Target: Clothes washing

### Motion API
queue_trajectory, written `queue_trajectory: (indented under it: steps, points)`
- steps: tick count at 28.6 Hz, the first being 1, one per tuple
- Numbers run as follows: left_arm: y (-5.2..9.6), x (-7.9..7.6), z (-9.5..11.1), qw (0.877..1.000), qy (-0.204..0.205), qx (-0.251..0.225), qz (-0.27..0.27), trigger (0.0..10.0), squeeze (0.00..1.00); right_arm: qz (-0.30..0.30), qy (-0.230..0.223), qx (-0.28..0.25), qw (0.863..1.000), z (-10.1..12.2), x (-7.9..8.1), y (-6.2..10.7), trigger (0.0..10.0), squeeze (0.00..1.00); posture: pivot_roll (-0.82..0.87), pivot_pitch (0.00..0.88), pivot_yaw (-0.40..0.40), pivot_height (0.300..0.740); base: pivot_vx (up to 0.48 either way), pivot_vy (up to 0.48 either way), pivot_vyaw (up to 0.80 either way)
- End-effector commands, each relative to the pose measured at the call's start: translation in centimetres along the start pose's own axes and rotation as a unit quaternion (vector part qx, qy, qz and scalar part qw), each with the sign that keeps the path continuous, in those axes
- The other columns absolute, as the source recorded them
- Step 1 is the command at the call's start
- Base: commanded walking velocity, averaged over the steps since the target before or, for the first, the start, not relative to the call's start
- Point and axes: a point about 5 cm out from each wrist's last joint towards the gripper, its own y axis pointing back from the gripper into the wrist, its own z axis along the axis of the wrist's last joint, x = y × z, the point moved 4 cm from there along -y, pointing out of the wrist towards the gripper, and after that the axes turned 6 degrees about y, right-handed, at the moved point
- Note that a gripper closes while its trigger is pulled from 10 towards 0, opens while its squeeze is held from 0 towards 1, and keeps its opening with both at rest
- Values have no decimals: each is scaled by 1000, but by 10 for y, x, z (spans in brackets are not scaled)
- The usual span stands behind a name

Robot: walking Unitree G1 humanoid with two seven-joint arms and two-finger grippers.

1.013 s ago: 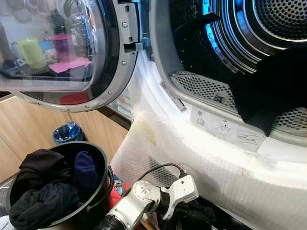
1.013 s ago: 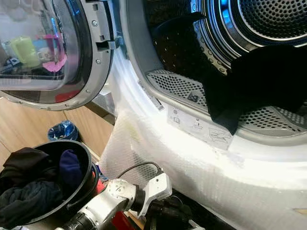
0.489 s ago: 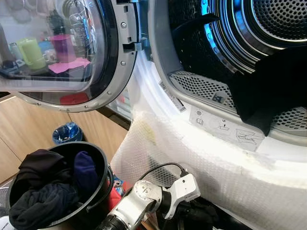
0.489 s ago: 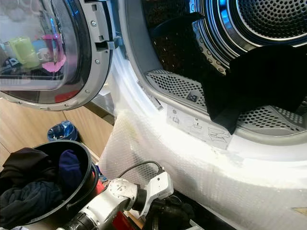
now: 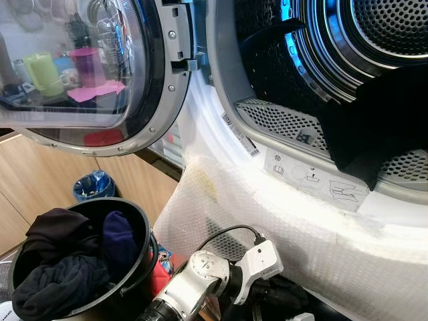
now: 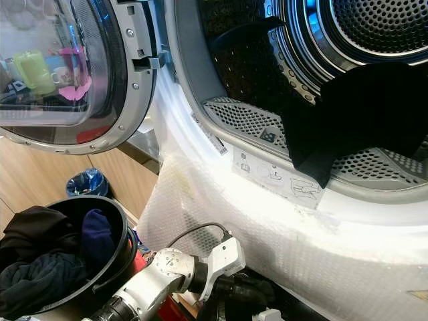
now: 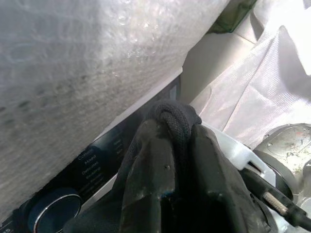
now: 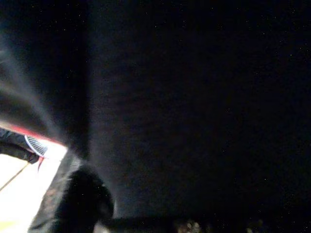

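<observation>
My left hand is clenched on a black cloth below the open washer, beside the bucket of dark clothes.

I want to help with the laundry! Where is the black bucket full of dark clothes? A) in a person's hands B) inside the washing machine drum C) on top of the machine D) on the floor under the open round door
D: the black bucket, stuffed with dark clothes, stands on the floor below the open round door, to the left of the machine's drum.
</observation>
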Motion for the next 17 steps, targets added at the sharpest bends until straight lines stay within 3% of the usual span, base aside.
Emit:
queue_trajectory:
  steps: [1,7,17]
  points:
    - [-3,-1,17,1000,-15,-26,-5,0,0,-5,-8,15,1000,-8,0,2,0,0,141,42,30,740,0,0,0]
    - [-3,-2,15,1000,-17,-22,-6,0,0,-21,-6,2,1000,-2,-8,2,0,0,128,25,41,740,0,0,0]
    - [1,1,13,1000,-14,-24,5,0,0,-22,-14,2,1000,-5,-9,2,0,0,130,0,47,740,0,0,0]
